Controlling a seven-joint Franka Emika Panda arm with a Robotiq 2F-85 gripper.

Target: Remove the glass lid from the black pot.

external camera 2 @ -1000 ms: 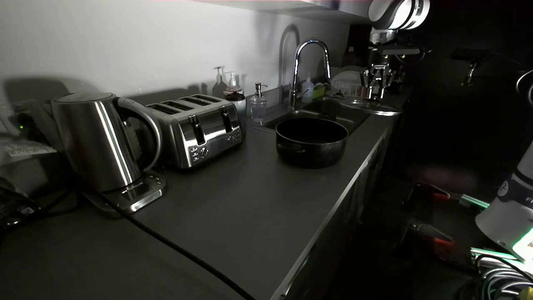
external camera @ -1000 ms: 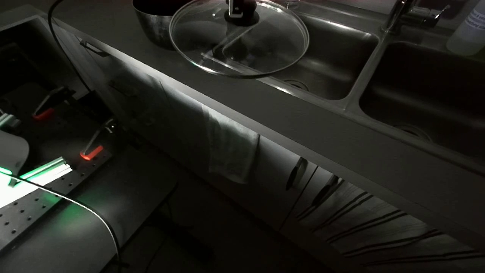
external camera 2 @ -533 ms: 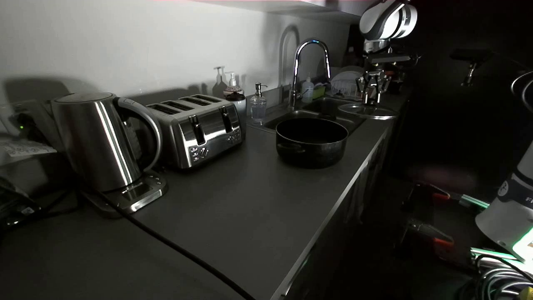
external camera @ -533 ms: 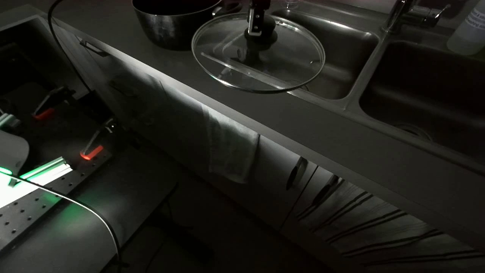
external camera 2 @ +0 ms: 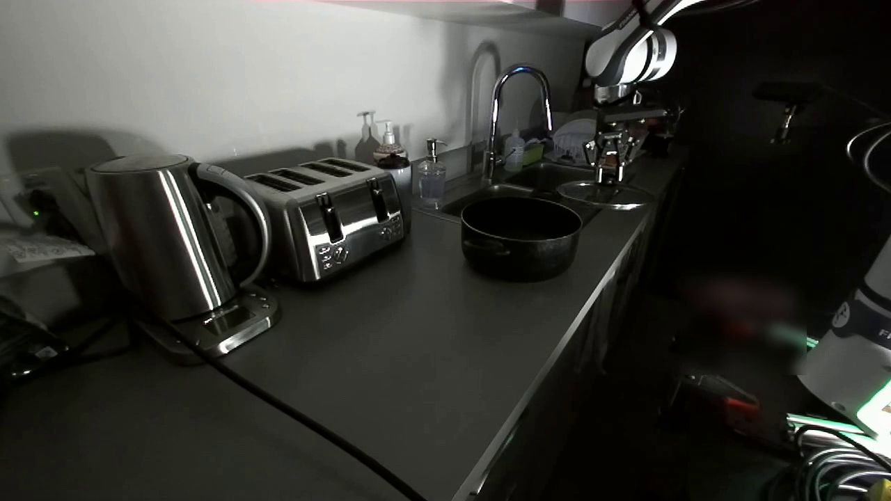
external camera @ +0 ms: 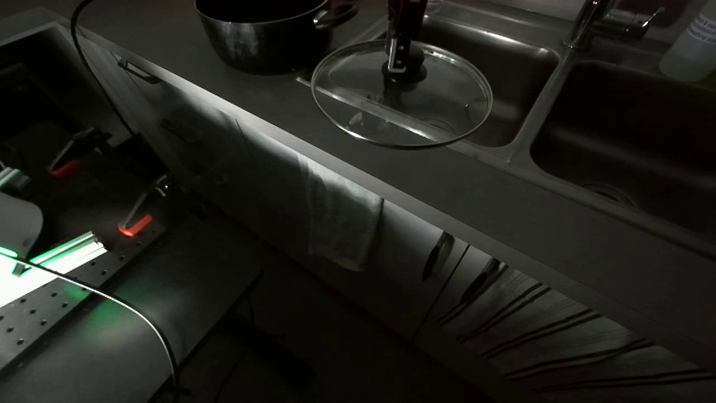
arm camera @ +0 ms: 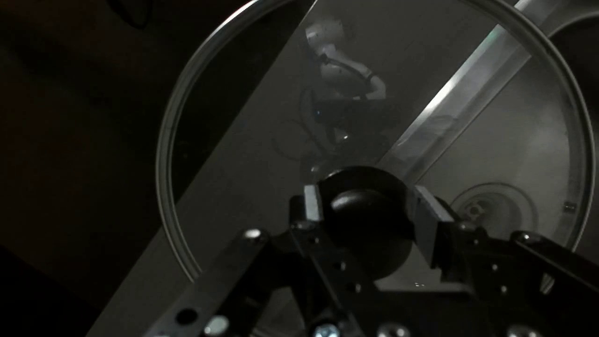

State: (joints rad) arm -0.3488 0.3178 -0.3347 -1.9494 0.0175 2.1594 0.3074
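White-and-black robot arm [external camera 2: 632, 61] is bent over, claw [arm camera: 367, 206] pointing straight down. Steel double-basin sink [external camera: 540, 106] has its edge running under the claw. Round black metal pot [external camera 2: 522, 256] sits near it, uncovered, off to one side. Round clear-glass lid [external camera: 404, 103] is right below, claw clamped knob-wide on its small black knob [arm camera: 356, 201].

White, black-banded arm [external camera 2: 635, 64] holds its black-and-silver metal gripper [external camera 2: 610, 174] pointing to six o'clock; in the wrist view, flat grey pads [arm camera: 312, 203] clamp from nine and three.
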